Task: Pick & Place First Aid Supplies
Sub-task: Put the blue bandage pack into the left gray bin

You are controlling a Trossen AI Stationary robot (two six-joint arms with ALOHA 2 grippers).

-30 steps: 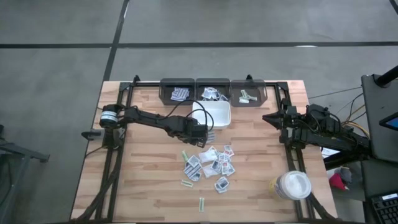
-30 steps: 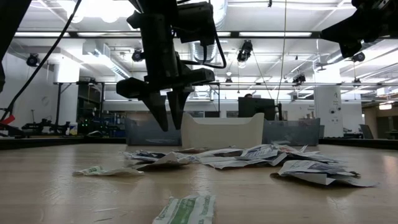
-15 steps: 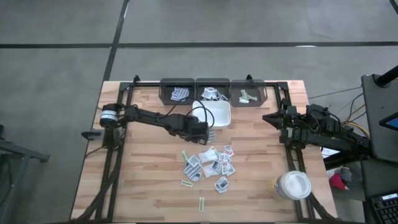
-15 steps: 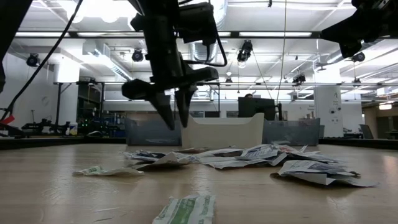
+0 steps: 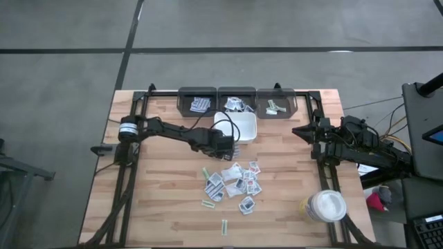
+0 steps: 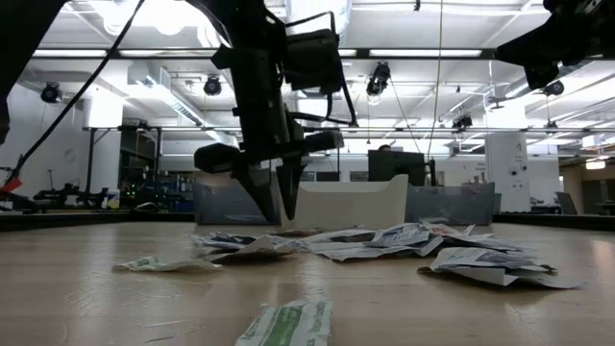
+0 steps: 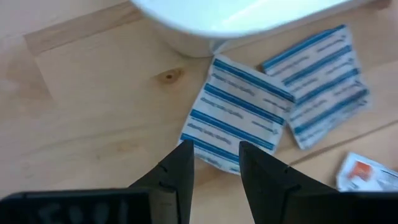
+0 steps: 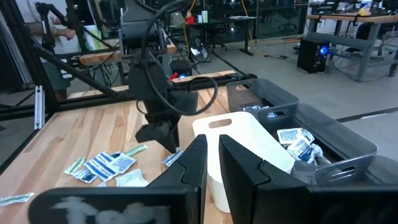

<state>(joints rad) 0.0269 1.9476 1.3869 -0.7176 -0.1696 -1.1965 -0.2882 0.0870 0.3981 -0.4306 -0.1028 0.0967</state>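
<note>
Many first aid supplies (image 5: 234,182) scattered in a loose heap across the middle of the wooden bench (image 5: 152,194), with a few narrow pale strips (image 5: 224,226) lying apart toward the near edge. More packets already in the three dark bins (image 5: 237,101) along the far edge. Just in front of the bins, a white tray (image 5: 239,127). Left gripper (image 5: 228,149) poised low beside the tray's near corner, jaws apart and pointing down over a blue-striped packet (image 7: 239,112), nothing between them; tips close to the packet, though contact hard to judge from the wrist view. A second blue-striped packet (image 7: 323,84) just beside the first, overlapping its edge, and a red-printed packet (image 7: 367,174) nearby. Right gripper (image 5: 302,131) parked well apart at the bench's right edge, raised, jaws nearly together and empty. Round white-lidded jar (image 5: 327,205) near the right front corner.
</note>
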